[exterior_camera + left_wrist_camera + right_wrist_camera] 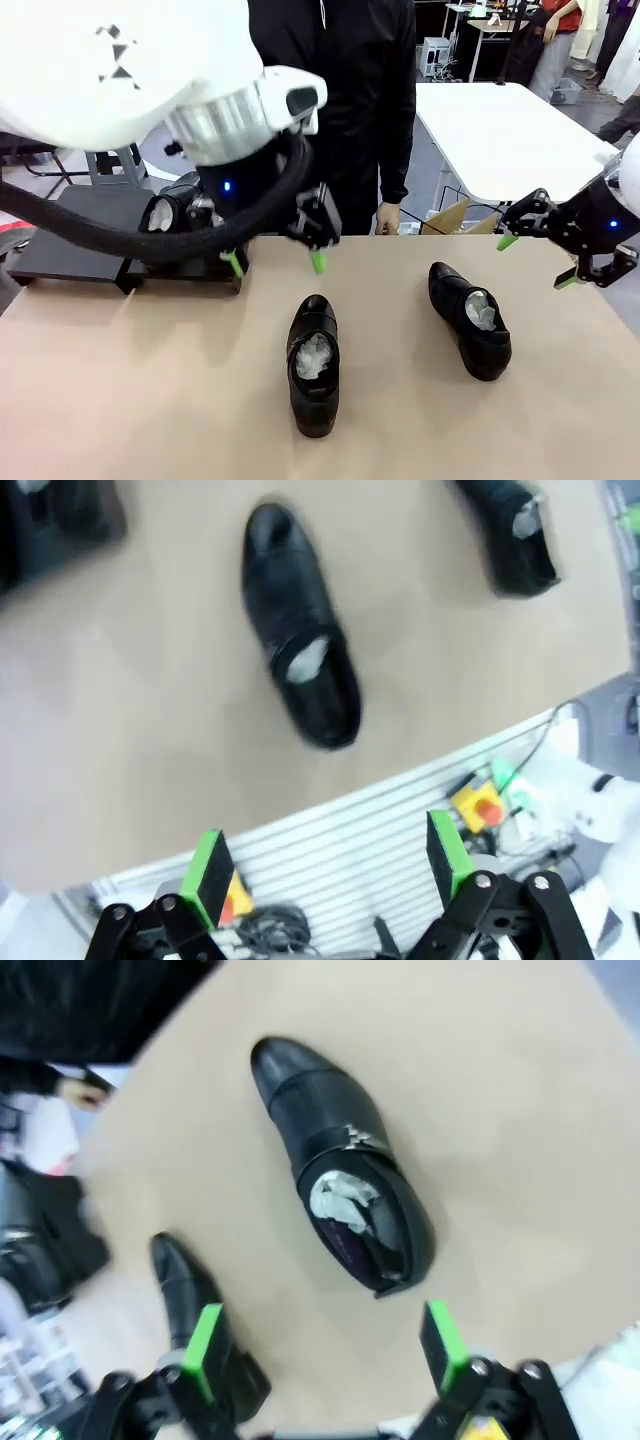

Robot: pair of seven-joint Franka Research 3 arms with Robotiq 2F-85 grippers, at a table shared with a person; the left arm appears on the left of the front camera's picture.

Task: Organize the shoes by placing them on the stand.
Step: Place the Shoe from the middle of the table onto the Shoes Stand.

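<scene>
Left end effector (277, 262) spread near shoe (314, 362); arm (100, 80) seemingly blocks stand (60, 255)

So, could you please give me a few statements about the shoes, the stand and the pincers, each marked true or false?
1. Two black glossy leather shoes lie on the tan tabletop. True.
2. The left pincer is clamped on one of them. False: it hangs open and empty above the tabletop.
3. A third black shoe sits on the low black flat-topped stand. True.
4. The two shoes on the tabletop touch each other. False: they lie apart.
5. The right pincer is open and empty. True.
6. The shoes on the tabletop are empty inside. False: crumpled white paper is stuffed in each.
</scene>
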